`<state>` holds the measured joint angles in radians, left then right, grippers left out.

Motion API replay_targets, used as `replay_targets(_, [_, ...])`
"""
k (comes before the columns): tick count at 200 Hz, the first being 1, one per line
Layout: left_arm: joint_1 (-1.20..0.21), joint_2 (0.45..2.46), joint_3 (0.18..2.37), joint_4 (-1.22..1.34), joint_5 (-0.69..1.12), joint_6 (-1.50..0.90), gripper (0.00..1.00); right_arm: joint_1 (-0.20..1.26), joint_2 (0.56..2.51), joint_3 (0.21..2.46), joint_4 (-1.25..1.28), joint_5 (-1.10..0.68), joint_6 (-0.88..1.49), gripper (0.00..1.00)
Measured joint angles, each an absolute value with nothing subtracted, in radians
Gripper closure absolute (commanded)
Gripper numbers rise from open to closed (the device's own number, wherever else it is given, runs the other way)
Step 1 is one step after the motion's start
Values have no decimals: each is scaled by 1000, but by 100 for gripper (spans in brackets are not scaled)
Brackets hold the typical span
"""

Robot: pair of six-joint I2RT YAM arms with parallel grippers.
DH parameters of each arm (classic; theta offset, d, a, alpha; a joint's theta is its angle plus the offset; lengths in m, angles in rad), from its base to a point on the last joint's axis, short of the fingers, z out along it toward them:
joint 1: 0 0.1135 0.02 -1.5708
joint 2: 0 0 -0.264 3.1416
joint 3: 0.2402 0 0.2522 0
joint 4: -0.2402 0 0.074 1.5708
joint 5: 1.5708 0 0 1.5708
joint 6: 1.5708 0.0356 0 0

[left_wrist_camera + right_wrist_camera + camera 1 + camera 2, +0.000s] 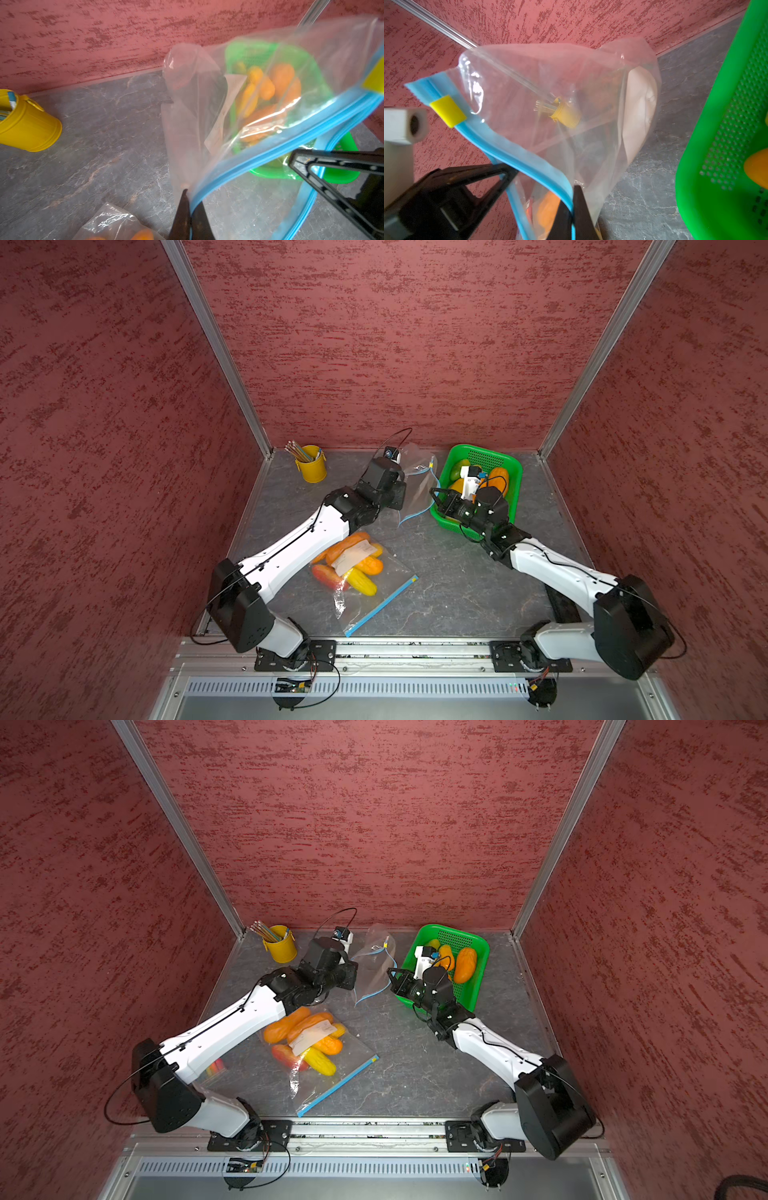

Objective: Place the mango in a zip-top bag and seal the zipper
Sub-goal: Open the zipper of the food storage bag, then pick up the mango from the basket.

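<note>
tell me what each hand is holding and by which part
Both hold the clear zip-top bag by its blue zipper strip, the left hand and right hand pinching separate spots along the open mouth.

Open tabletop (465,585) lies btwn the filled fruit bag (361,572) and the right arm (552,568), w/ a smaller bare patch btwn the yellow pencil cup (311,470) and the left arm (299,547). Blocking back centre: the clear zip-top bag (417,485), hung btwn left gripper (190,209) and right gripper (572,207). The green basket (486,452) fills the back-right corner.
</note>
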<state>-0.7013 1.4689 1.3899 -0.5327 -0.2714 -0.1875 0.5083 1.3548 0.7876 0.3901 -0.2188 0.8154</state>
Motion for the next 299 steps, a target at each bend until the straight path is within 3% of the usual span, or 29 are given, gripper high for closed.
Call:
replay_targets(71, [-757, 1491, 1430, -527, -286, -179, 100, 495, 1475, 789, 439, -276, 811, 100])
replay_targets(85, [-744, 1529, 1422, -514, -261, -192, 100, 481, 1497, 788, 405, -274, 804, 83])
replay_targets(107, [-716, 1566, 1382, -501, -209, -220, 100, 470, 1498, 791, 339, -269, 782, 65])
replay_targets(134, [-687, 1585, 1369, -490, -157, -254, 100, 459, 1453, 816, 237, -255, 752, 25])
replay_targets(160, [-672, 1590, 1367, -453, -113, -282, 100, 424, 1336, 818, 155, -205, 791, 4])
replay_targets(195, [-656, 1605, 1350, -401, -51, -322, 100, 292, 1299, 809, 74, -124, 886, 2])
replay_targets(237, [-638, 1621, 1321, -359, 6, -371, 100, 190, 1483, 845, -35, -74, 949, 2])
replay_targets(299, [-601, 1621, 1294, -311, 67, -416, 100, 116, 1694, 866, 56, -104, 1063, 7])
